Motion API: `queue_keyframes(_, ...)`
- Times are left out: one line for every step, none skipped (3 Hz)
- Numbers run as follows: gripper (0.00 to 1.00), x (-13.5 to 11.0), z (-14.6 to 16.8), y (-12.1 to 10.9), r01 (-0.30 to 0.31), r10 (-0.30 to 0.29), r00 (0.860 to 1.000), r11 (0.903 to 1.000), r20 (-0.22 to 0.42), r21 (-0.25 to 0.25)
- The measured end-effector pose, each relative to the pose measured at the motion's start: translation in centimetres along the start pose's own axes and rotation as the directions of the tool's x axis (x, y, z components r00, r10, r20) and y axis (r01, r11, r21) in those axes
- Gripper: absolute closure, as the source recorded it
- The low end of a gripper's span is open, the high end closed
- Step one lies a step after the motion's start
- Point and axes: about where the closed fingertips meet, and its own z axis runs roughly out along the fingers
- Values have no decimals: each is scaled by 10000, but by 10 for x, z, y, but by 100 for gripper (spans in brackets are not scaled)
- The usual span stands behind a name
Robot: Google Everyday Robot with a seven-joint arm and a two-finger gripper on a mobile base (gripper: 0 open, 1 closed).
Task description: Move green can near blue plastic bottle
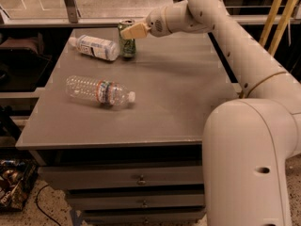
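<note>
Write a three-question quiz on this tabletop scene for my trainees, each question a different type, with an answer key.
1. True or false: the green can lies on its side.
2. Multiple choice: the gripper is A) at the green can's top, near the far edge of the table; B) at the front edge; C) below the tabletop.
3. Fill in: lying just left of the can is the ___.
Key: 1. False, it stands upright. 2. A. 3. The blue plastic bottle.

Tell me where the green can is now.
Camera view, far edge of the table, left of centre: the can is upright beside the blue bottle, with the pincer gripping its top.
</note>
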Motion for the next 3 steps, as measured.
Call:
queue_keyframes(100, 11, 6, -4, -371, 371, 9993, 9993, 53, 45)
queue_keyframes(83, 11, 9, -3, -367, 367, 9993, 9993, 37, -7)
queue_keyframes(60, 12, 13, -1, -374, 374, 9993, 9993, 21, -60)
